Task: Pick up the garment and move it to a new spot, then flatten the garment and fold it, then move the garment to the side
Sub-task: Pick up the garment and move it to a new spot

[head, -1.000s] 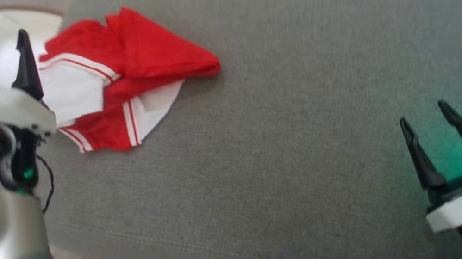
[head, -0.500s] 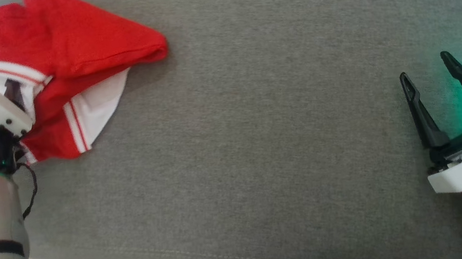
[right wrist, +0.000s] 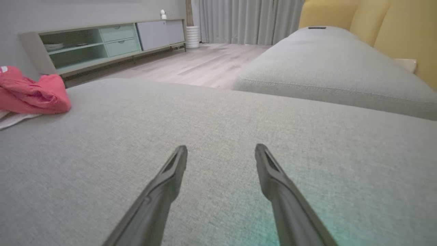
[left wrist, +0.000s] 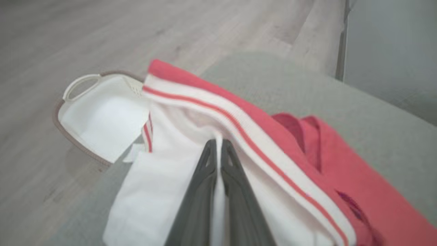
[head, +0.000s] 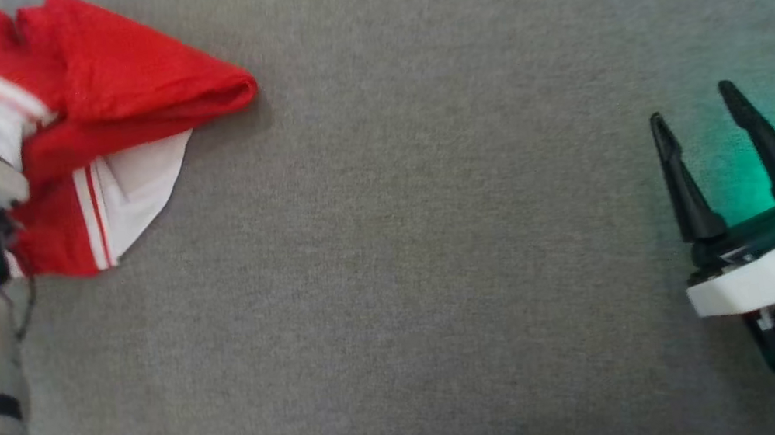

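Observation:
The garment (head: 123,96) is red and white with striped trim and lies crumpled at the far left of the grey cushion (head: 439,240). In the left wrist view my left gripper (left wrist: 218,145) is shut on a white fold of the garment (left wrist: 177,164), just under its striped band. In the head view the left wrist covers part of the cloth, and the fingers there are mostly hidden. My right gripper (head: 692,111) hovers open over bare cushion at the right, well away from the garment (right wrist: 34,92). Its open fingers (right wrist: 177,164) hold nothing.
A white basket (left wrist: 99,116) stands on the wooden floor just beyond the cushion's left end. A second grey cushion (right wrist: 327,75) and yellow backrests (right wrist: 392,30) lie ahead of the right gripper. A low shelf unit (right wrist: 102,41) lines the wall.
My left gripper has come down onto the garment and closed on its white fold. The head camera has shifted, so the scene sits further left. The right gripper stays open.

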You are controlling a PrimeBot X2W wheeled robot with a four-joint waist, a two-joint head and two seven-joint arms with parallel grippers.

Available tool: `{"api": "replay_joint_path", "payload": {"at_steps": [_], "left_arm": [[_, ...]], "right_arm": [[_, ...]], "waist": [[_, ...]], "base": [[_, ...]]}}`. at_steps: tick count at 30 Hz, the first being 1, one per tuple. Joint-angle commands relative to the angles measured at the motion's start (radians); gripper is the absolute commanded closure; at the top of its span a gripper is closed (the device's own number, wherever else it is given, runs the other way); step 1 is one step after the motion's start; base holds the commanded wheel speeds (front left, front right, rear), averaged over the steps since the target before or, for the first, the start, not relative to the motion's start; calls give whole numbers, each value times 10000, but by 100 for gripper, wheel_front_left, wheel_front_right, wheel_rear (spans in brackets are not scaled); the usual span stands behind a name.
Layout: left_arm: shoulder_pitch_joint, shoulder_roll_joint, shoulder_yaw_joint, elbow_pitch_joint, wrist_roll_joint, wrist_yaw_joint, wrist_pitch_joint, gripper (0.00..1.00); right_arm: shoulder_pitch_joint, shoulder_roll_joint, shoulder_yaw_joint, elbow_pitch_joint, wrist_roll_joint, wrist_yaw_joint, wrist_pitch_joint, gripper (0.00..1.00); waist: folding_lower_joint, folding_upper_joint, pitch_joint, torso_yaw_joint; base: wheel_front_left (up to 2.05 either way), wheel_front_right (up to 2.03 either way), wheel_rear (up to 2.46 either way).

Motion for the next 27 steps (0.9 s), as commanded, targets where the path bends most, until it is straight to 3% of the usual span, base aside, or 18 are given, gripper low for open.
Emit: {"api": "replay_joint_path", "payload": {"at_steps": [1,8,16,21,27], "left_arm": [[-479,809,28,-534,152,-66,-360,100],[-1133,1049,-1202,-2002,593,-170,-939,100],[-1230,1265,-3082,-4781,-26,-178,-54,100],[-1452,1097,-3977,-6189,-576,-179,638,100],[-1562,662,-4638,-6538,-829,-179,955,100]], "right_arm": [[-54,166,260,-229,1,65,-53,0],[174,901,548,97,202,65,-53,0],[763,1319,1064,344,524,65,-53,0],[928,1351,1327,296,837,65,-53,0],[887,1354,1517,136,1196,65,-53,0]], "waist": [[-1,0,-570,-236],[-1,0,-2294,-1051],[-1,0,-3913,-2716],[-1,0,-4234,-3803],[-1,0,-4148,-5075]], "base": [[0,0,0],[0,0,0],[0,0,0],[0,0,0],[0,0,0]]}}
